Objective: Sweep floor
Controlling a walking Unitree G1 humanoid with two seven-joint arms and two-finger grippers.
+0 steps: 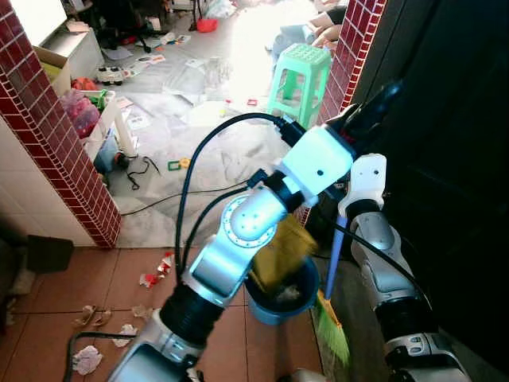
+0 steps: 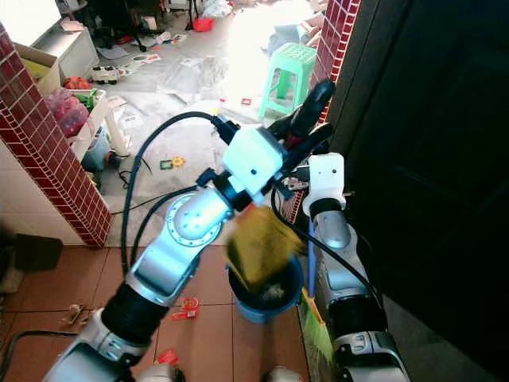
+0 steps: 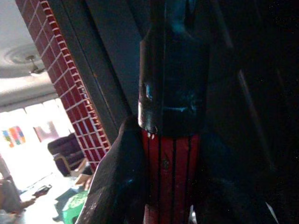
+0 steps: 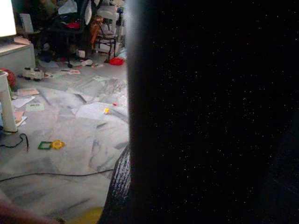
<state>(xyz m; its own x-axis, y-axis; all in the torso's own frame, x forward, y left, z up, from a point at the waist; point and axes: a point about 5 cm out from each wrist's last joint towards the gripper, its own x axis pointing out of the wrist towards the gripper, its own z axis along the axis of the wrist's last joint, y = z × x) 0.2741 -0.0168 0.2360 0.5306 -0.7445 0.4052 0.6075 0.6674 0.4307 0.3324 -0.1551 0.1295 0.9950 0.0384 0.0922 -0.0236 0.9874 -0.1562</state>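
Dustpan (image 2: 258, 245), yellow, tilted and blurred, sits right over the blue bin (image 2: 266, 298) on the red tile floor (image 1: 119, 274); grey debris visible inside the bin. Its handle (image 3: 170, 154), ribbed red below with a black upper part, runs up between the left gripper's fingers (image 3: 117, 186), which are clamped on it. Left gripper (image 2: 306, 119) is raised high, in front of the brick pillar (image 1: 354, 36) by the dark door (image 2: 429, 159).

Broom (image 1: 330, 318): blue shaft, green bristles with an orange band, standing just right of the bin, next to the right arm. Right gripper (image 4: 140, 154) is a dark blur in its wrist view, can't tell whether fingers are apart or together.

Litter (image 1: 155, 270), red and white scraps, on the tiles left of the bin; more paper bits (image 1: 87, 358) further left.

Beyond the tiles: grey marble floor (image 1: 207, 151) strewn with papers and toys, a green stool (image 1: 301, 79), black cable (image 1: 147, 203) across it. Second brick pillar (image 1: 64, 151) on the left.
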